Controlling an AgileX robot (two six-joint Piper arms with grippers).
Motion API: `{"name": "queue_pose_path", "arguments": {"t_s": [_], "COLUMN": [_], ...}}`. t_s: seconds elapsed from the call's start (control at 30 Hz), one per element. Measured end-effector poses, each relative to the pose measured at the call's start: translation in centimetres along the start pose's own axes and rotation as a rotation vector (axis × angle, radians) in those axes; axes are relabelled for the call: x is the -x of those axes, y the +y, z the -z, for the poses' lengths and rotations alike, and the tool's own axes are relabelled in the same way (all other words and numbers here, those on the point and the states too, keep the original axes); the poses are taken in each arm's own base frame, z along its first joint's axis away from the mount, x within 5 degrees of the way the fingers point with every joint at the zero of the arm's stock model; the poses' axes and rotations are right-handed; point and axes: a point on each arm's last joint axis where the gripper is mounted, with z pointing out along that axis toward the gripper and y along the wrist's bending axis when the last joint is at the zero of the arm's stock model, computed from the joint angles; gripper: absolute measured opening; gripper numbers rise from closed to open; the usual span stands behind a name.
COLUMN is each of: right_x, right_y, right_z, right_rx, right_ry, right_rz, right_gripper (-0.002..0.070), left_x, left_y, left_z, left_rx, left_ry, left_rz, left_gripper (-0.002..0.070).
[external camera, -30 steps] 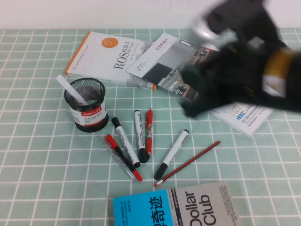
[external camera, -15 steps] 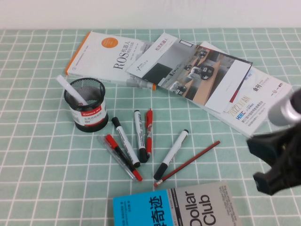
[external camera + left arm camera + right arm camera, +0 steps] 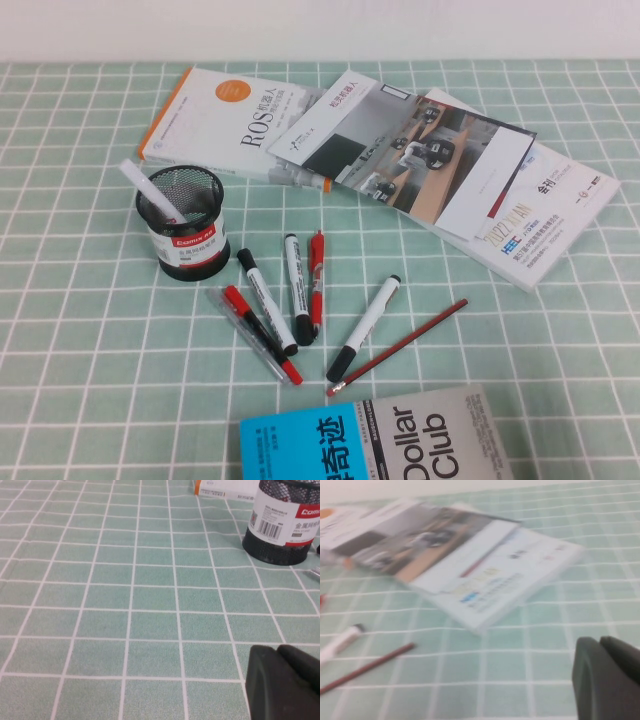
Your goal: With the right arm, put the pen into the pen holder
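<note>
The pen (image 3: pixel 143 183), a slim white marker, stands tilted inside the pen holder (image 3: pixel 185 235), with its top sticking out over the far left rim. The holder is a black mesh cup with a white and red label, and its lower part also shows in the left wrist view (image 3: pixel 280 525). Neither arm shows in the high view. My left gripper (image 3: pixel 277 652) hangs shut and empty over bare cloth short of the holder. My right gripper (image 3: pixel 599 642) is shut and empty over the cloth near the white book (image 3: pixel 510 575).
Black-capped white markers (image 3: pixel 265 300) (image 3: pixel 365 325), red pens (image 3: pixel 316 275) (image 3: pixel 255 330) and a pencil (image 3: pixel 400 345) lie right of the holder. Books lie at the back (image 3: pixel 220 120) (image 3: pixel 400 150), at the right (image 3: pixel 540 215) and at the front edge (image 3: pixel 380 445).
The right arm has pulled back from over the books to the right and down, and has left the high view. The pen stays in the holder. Nothing else has moved.
</note>
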Motion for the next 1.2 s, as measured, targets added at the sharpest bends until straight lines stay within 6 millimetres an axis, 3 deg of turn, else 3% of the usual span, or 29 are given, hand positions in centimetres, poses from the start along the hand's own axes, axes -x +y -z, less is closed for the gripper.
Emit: {"name": "queue_pose_path", "arguments": {"t_s": [0.23, 0.57, 1.07, 1.2], "right_x": [-3.7, -3.9, -4.9, -5.7], "right_y": [-1.1, -1.4, -1.6, -1.1], "right_z": [2.2, 4.0, 3.9, 3.8], "right_rx": [-0.073, -0.109, -0.129, -0.083], "right_ry": [-0.094, -0.2, -0.093, -0.003], "right_rz": [-0.019, -0.026, -0.018, 0.089], "right_gripper": [-0.0019, -0.0019, -0.0019, -0.0019], "left_x": [0.0, 0.0, 0.0, 0.0], "left_y": [0.0, 0.0, 0.0, 0.0], "left_z": [0.0, 0.0, 0.0, 0.0], "left_rx": [0.0, 0.0, 0.0, 0.0], "left_ry": [0.0, 0.0, 0.0, 0.0], "left_rz": [0.0, 0.0, 0.0, 0.0], "left_gripper": [-0.0006, -0.0006, -0.0006, -0.0006]}}
